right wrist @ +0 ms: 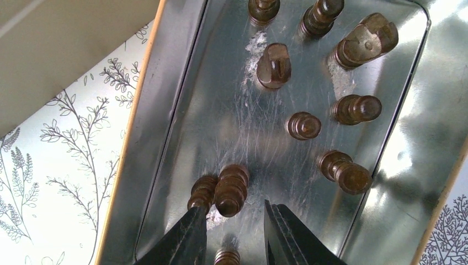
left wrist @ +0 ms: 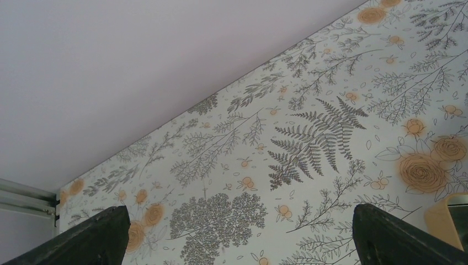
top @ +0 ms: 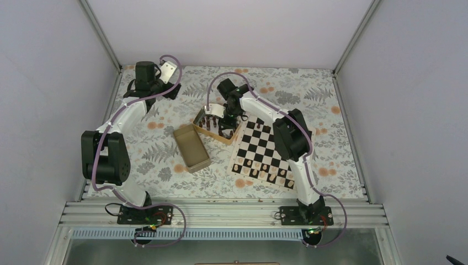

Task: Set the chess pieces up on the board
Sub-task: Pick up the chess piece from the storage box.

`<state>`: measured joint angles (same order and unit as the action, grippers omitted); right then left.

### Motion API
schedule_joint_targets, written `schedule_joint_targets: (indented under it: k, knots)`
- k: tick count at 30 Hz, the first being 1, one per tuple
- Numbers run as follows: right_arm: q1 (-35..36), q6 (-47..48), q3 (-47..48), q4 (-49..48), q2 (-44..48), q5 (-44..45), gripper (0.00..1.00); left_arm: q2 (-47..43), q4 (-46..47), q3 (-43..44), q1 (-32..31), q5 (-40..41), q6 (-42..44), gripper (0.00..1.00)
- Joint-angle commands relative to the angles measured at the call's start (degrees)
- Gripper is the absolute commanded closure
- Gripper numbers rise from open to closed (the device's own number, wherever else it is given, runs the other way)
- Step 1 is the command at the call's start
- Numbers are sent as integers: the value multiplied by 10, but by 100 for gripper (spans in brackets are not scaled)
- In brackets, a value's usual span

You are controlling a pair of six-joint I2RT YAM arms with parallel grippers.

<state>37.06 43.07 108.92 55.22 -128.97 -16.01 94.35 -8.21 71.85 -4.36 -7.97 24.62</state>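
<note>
Dark brown chess pieces (right wrist: 230, 190), silvery tin (right wrist: 165, 110), black-and-white checkered board (top: 256, 146), grey-and-orange floral tablecloth (left wrist: 309, 138)

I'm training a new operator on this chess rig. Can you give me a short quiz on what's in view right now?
1. Fill in: seen from the arm bases, the pale pieces stand on the board's ___ rows.
2. True or false: the left gripper is shut on a piece.
3. The right gripper hangs over: A the board; B the tin of dark chess pieces; C the tablecloth.
Key: 1 near; 2 false, it is wide open and holds nothing; 3 B.
</note>
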Motion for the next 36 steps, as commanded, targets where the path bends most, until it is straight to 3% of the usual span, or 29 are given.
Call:
schedule_joint_targets:
  k: [1, 29, 36]
  knots:
    - [6, 7, 16, 4, -5, -12, 70, -15, 17, -4, 0, 4, 3, 0]
    - [8, 18, 38, 2, -46, -9, 68, -11, 17, -4, 0, 1, 6, 0]
    - [8, 16, 38, -3, -42, -10, 81, -10, 18, -5, 0, 2, 6, 0]
